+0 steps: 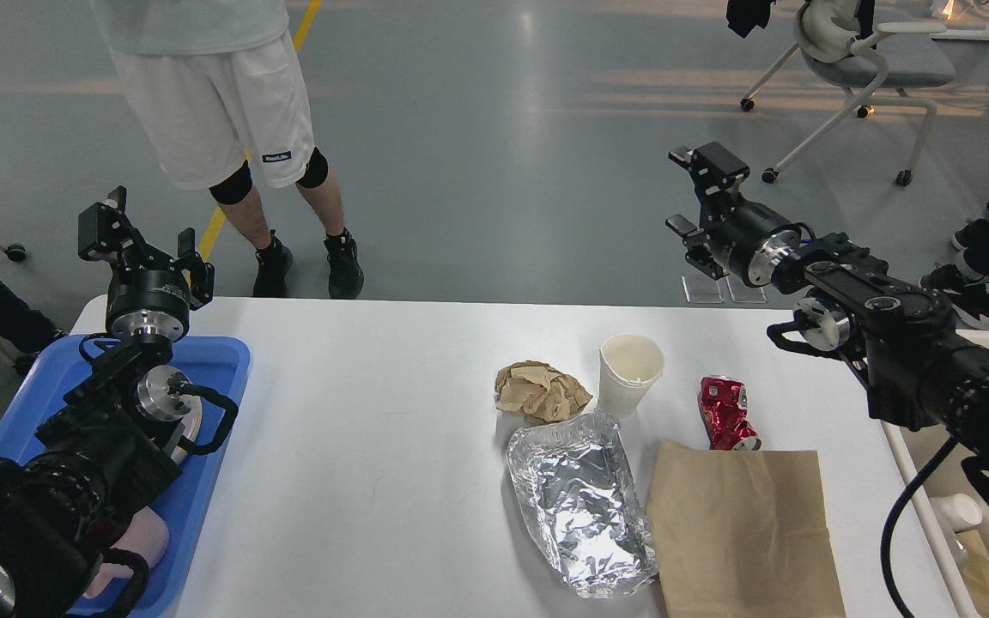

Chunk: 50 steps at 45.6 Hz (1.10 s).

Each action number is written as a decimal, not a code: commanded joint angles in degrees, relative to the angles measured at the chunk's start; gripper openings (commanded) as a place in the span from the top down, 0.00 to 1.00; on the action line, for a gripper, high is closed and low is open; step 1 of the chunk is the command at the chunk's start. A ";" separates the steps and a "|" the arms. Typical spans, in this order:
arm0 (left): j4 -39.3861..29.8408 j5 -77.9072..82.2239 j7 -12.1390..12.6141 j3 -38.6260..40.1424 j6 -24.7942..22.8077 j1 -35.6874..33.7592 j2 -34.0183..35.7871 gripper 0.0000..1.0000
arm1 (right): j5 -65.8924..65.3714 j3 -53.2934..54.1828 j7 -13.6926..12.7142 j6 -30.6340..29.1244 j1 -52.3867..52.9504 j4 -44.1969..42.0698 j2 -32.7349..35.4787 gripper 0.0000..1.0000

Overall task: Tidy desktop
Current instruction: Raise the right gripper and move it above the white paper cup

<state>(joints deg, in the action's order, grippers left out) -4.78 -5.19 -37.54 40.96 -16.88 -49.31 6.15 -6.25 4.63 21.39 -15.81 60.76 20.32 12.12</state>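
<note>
From the head view, the desktop (357,446) fills the lower middle of the frame and looks far from tidy: a crumpled paper ball (541,391), a paper cup (630,371), a crushed red can (725,413), a foil wrapper (582,502) and a brown paper bag (743,528) lie clustered at lower right. The blue tray (220,378) sits at lower left. The left gripper (144,242) hovers over the tray, fingers spread, holding nothing. The right gripper (700,193), upper right, is open and empty too. Judging by this, part of the clearing is done
</note>
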 commanded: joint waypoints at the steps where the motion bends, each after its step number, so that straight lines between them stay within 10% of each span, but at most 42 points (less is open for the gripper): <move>1: 0.04 0.00 0.01 0.00 0.00 0.00 0.00 0.04 | -2.00 -9.89 -7.84 -0.54 2.61 -0.89 -2.27 0.00; 9: -0.05 0.00 0.01 0.00 0.00 0.00 0.00 0.04 | -3.06 -25.62 -14.88 0.25 6.12 -0.89 -4.38 0.00; 28: 0.04 0.00 0.01 0.00 0.00 0.00 0.00 0.04 | -2.54 -47.69 -19.80 -1.94 16.14 8.51 -5.09 0.00; 50: 0.04 0.00 0.01 0.00 0.00 0.00 0.00 0.04 | -2.62 -61.06 -20.77 -27.78 32.31 18.61 -5.00 0.00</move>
<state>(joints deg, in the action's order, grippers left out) -4.79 -5.19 -37.53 40.96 -16.88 -49.31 6.15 -8.87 -56.05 0.61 -38.66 89.26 37.75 7.04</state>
